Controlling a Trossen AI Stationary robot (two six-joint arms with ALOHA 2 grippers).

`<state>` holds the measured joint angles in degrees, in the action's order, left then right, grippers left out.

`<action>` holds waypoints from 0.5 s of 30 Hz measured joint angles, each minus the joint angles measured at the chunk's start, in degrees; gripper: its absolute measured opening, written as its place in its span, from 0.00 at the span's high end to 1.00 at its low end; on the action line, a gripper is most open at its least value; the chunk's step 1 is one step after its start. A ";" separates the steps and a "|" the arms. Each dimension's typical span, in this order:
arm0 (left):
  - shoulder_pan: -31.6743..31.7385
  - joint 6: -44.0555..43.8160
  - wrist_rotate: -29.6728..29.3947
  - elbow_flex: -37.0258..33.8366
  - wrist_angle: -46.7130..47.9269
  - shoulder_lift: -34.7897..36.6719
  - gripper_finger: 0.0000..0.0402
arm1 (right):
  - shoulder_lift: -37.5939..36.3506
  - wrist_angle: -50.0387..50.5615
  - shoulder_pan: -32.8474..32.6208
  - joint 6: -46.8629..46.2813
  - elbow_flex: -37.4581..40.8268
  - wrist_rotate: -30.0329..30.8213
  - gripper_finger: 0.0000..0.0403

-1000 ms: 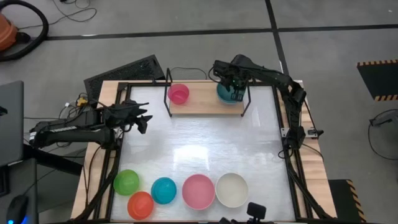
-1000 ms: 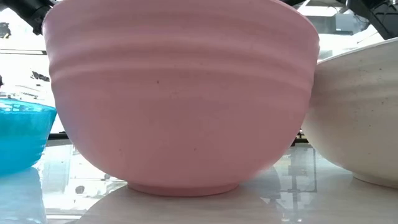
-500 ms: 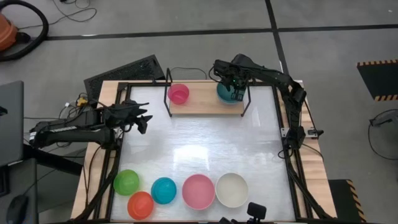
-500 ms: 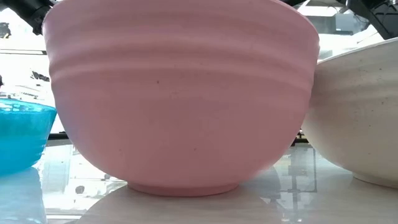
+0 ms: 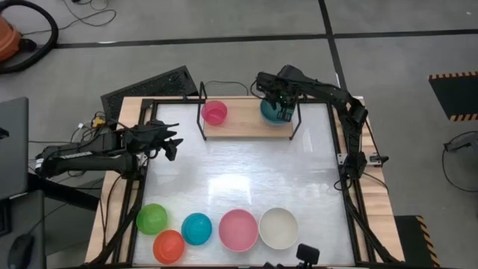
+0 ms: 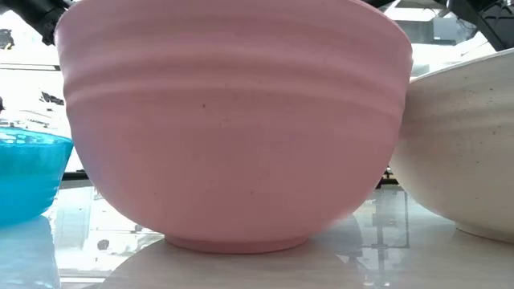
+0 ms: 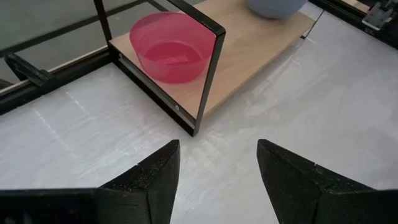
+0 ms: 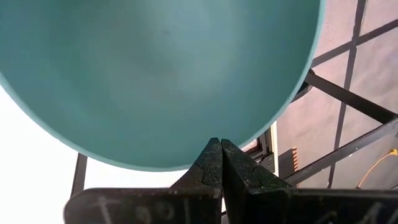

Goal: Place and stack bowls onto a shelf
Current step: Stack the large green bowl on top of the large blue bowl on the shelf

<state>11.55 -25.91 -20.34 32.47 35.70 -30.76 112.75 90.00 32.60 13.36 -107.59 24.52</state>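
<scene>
Nearest the front edge of the white tabletop (image 5: 246, 172) stand five round plastic bowls waiting their turn: the small green bowl (image 5: 151, 218), the small orange bowl (image 5: 169, 246) and the small cyan bowl (image 5: 196, 229), then the larger pink bowl (image 5: 238, 229) and the larger cream-white bowl (image 5: 278, 228), which sit so close to the low camera that they fill its view. Farther back, just inside the table's left edge, the left gripper (image 5: 170, 140) hangs with its fingers spread and nothing between them, apparently parked clear of the working area. At the far side lies the small light-wood shelf with black wire uprights (image 5: 246, 123); the small magenta bowl (image 5: 214, 112) sits at its left end. At its right end the right gripper (image 5: 281, 110) is pressed together on the rim of the large dark teal bowl (image 5: 270, 110), probably pinching the wall because the bowl is too wide to span; whether the bowl rests on the board cannot be told. The grey-blue bowl (image 7: 273, 6) that shows in the left wrist view is this same teal one.
</scene>
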 joint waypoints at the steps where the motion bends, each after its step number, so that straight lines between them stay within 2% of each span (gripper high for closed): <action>1: 0.00 0.02 0.00 0.00 0.00 0.00 0.50 | 0.01 0.00 -0.25 0.02 0.00 0.11 0.96; 15: 0.00 0.17 0.00 0.00 0.00 0.00 0.50 | 0.00 0.01 -1.02 2.25 0.00 1.10 0.96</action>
<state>11.55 -25.74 -20.34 32.47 35.70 -30.76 112.75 90.01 31.57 15.61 -107.59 25.62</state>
